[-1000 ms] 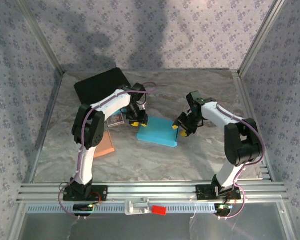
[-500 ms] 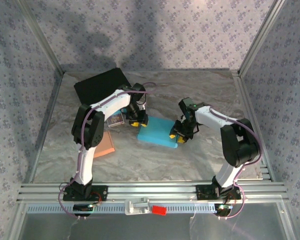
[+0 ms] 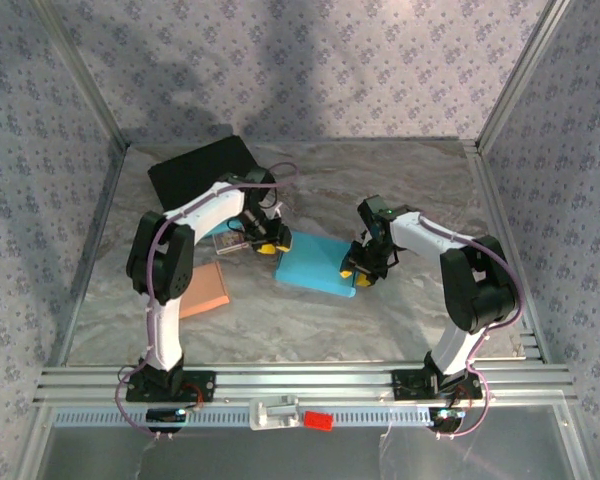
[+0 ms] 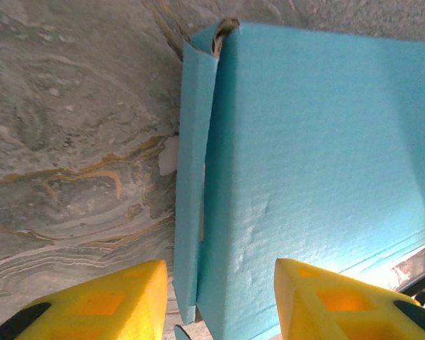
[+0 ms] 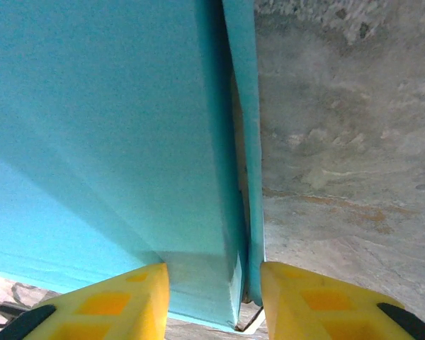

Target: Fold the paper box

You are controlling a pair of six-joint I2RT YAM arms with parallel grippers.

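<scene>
One blue paper box [image 3: 315, 266] lying flat on the bench [image 3: 380, 180] between two grippers. The left gripper [image 4: 219, 287] is spread, astride its left end. The right gripper [image 5: 212, 287] is astride its right end, possibly pinching; cannot tell.

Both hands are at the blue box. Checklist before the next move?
1. Left hand straddles the left-side flap of the blue box, jaws apart: ok.
2. Right hand straddles the right-side flap, jaws apart: ok.
3. Flaps flush against the box walls: not ok, a gap shows at each.
4. Fingers touching the flaps: cannot tell.
5. Clear case and orange pad apart from the box: ok.
</scene>
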